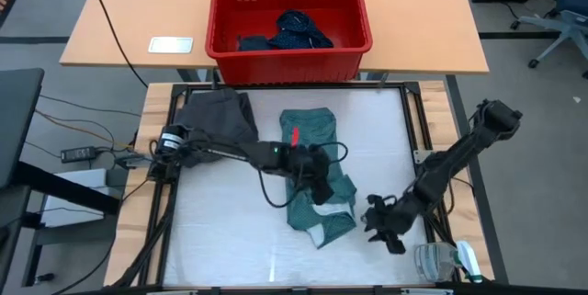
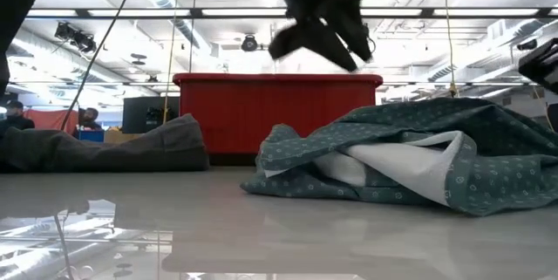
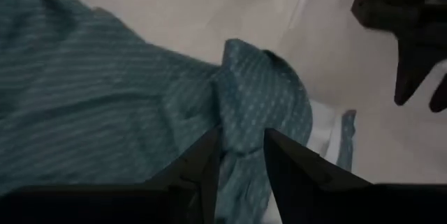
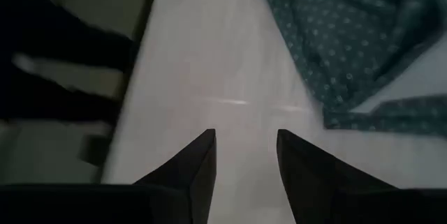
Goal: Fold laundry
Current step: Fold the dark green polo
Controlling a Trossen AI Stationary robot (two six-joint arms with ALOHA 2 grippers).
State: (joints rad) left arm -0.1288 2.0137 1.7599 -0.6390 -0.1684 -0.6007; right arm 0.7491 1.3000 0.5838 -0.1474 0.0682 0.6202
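Note:
The teal-green dotted shirt (image 1: 312, 139) lies partly folded in the middle of the table, its white inside showing at the near end (image 2: 418, 167) (image 3: 105, 98) (image 4: 335, 35). My left gripper (image 1: 319, 185) (image 2: 321, 49) (image 3: 243, 147) hangs open above a raised fold of the shirt, nothing hanging from it. My right gripper (image 1: 381, 226) (image 4: 244, 140) is open over bare table, right of the shirt's near end. The charcoal grey piece (image 1: 216, 116) (image 2: 105, 149) lies folded at the far left corner. The navy dotted piece (image 1: 294, 30) lies in the red basket.
The red basket (image 1: 358, 10) (image 2: 261, 114) stands on the wooden table beyond the far edge. A clear plastic object (image 1: 441, 260) sits at the near right corner. A cable loops over the shirt beside my left arm. Bare white table (image 1: 220, 221) shows at the near left.

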